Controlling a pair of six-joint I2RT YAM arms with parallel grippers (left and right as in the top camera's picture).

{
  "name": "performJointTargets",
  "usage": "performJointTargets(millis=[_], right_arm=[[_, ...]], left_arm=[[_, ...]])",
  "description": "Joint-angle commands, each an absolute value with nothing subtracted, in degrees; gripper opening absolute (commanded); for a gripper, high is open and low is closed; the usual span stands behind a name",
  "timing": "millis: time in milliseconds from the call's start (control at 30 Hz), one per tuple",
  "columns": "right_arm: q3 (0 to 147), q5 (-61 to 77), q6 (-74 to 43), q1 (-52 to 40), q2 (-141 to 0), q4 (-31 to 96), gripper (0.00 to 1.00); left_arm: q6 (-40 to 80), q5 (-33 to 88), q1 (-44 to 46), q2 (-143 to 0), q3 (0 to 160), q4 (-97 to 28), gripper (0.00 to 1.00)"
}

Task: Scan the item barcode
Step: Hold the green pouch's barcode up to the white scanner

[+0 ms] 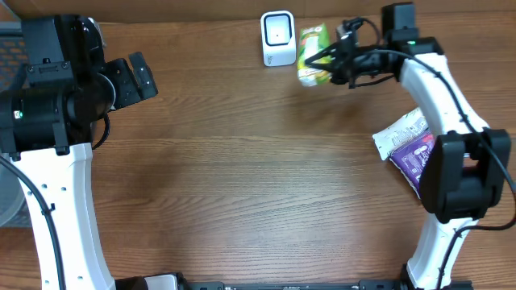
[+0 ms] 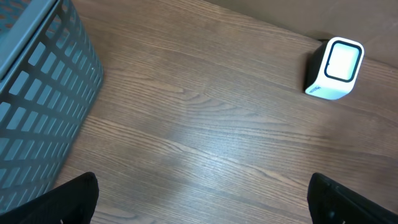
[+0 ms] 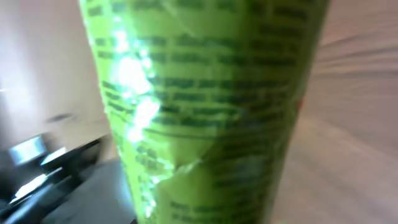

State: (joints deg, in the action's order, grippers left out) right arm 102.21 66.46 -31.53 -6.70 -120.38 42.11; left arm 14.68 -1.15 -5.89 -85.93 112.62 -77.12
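Wooden table [image 1: 258, 185], basket [image 2: 37, 106] (contents hidden), right pincer [image 1: 329, 58] gripping green pouch [image 1: 310, 50]

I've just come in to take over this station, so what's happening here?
The right pincer is shut on a green packet and holds it just beside the white scanner at the far edge of the table. The left pincer is open and holds nothing, off near a grey basket. A white packet and a purple packet lie by the right arm.
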Motion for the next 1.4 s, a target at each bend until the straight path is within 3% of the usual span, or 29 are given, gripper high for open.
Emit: performJointTargets(millis=[0,267,433,733,1367], right_arm=[[106.56,42.83,-27.49,-12.14,-117.86,42.17,0.04],[116.81,-3.84,-16.95,-23.73,-118.06,46.89,0.04],[117.08,-20.75,-9.82,-27.75,-120.42,40.47,0.04],[117.08,-22.44,-5.89,-27.9,-130.56,28.71,0.04],[117.01,-19.22,-5.93,-28.45,-136.55,22.48,0.04]], left_arm=[[15.27,-1.52,-5.98,-85.86,113.01,-76.93,1.0],[15.27,-1.52,-5.98,-85.86,113.01,-76.93,1.0],[15.27,-1.52,-5.98,-85.86,113.01,-76.93,1.0],[15.27,-1.5,-5.98,-85.86,113.01,-76.93,1.0],[15.27,-1.52,-5.98,-85.86,113.01,-76.93,0.99]])
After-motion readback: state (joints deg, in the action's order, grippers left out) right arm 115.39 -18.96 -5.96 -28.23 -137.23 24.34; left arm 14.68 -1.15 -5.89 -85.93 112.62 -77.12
